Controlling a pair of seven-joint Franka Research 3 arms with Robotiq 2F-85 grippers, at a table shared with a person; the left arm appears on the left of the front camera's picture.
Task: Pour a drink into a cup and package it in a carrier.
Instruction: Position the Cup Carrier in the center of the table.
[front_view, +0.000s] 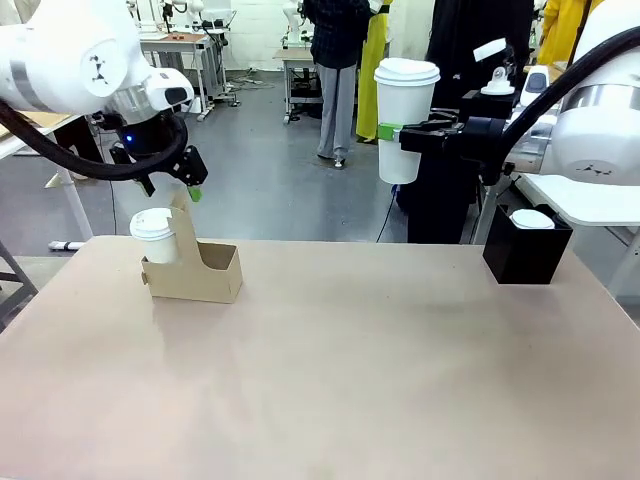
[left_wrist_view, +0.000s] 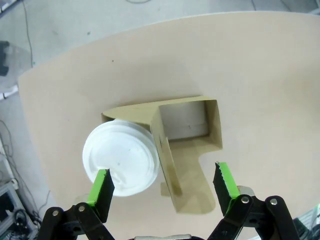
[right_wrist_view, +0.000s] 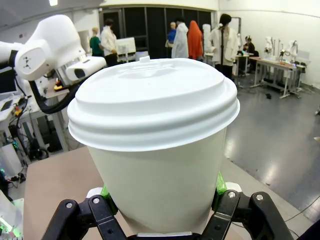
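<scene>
The right gripper (front_view: 398, 135) clamps the cup (front_view: 405, 100), well right of the carrier (front_view: 205, 275). The left gripper (left_wrist_view: 162, 182), spread wide above the carrier, could block the cup's way in and tip it.

Carrier (front_view: 215, 275) — one pocket open, short cup (front_view: 153, 225) fills the other.
</scene>
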